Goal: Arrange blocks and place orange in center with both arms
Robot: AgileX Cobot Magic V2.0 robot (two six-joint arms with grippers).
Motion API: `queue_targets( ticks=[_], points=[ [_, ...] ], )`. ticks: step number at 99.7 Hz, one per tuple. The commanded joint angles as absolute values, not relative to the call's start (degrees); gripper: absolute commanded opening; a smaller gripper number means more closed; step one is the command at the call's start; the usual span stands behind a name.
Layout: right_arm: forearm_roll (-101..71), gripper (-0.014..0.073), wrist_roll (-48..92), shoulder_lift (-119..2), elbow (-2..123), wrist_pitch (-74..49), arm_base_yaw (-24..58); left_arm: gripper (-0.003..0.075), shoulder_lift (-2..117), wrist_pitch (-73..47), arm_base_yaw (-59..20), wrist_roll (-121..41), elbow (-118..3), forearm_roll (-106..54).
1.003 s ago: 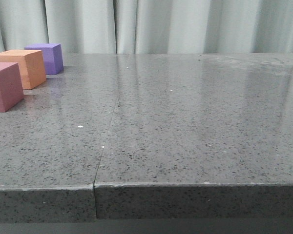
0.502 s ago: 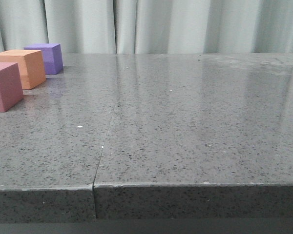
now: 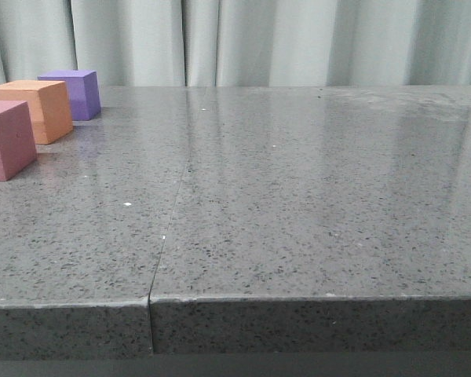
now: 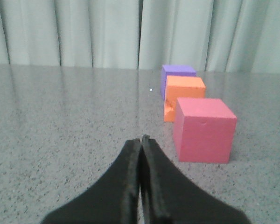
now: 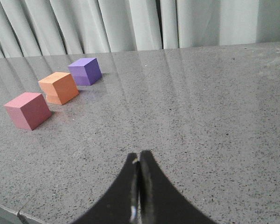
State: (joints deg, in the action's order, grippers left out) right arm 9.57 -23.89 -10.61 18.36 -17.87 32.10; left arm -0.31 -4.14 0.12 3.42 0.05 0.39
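Observation:
Three cubes stand in a row at the table's far left: a pink-red cube [image 3: 8, 140] nearest, the orange cube [image 3: 33, 110] in the middle, a purple cube [image 3: 72, 93] farthest. They show in the left wrist view as the pink-red cube [image 4: 204, 129], the orange cube [image 4: 183, 97] and the purple cube [image 4: 177, 75], and in the right wrist view as the pink-red cube [image 5: 28, 110], the orange cube [image 5: 59, 87] and the purple cube [image 5: 85, 71]. My left gripper [image 4: 140, 138] is shut and empty, short of the pink-red cube. My right gripper [image 5: 139, 154] is shut and empty, far from the cubes. Neither gripper shows in the front view.
The grey speckled table [image 3: 298, 196] has a seam [image 3: 171, 212] running front to back and a front edge [image 3: 298, 298]. Pale curtains [image 3: 259, 39] hang behind the table.

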Motion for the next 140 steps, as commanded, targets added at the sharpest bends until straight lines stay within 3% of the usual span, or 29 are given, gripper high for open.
queue_targets(
  ticks=[1, 119, 140],
  points=[
    [10.6, -0.0067, -23.4, -11.0, 19.9, -12.9, 32.0, -0.002, -1.9, 2.2, 0.2, 3.4, 2.4, 0.0],
    [10.6, -0.0067, -23.4, -11.0, 19.8, -13.0, 31.9, -0.002, -1.9, 2.1, 0.2, 3.4, 2.4, 0.0],
    [6.5, -0.0067, -20.5, -11.0, 18.8, -12.7, 25.7, -0.002, -1.9, 2.1, 0.2, 3.4, 2.4, 0.0]
  ],
)
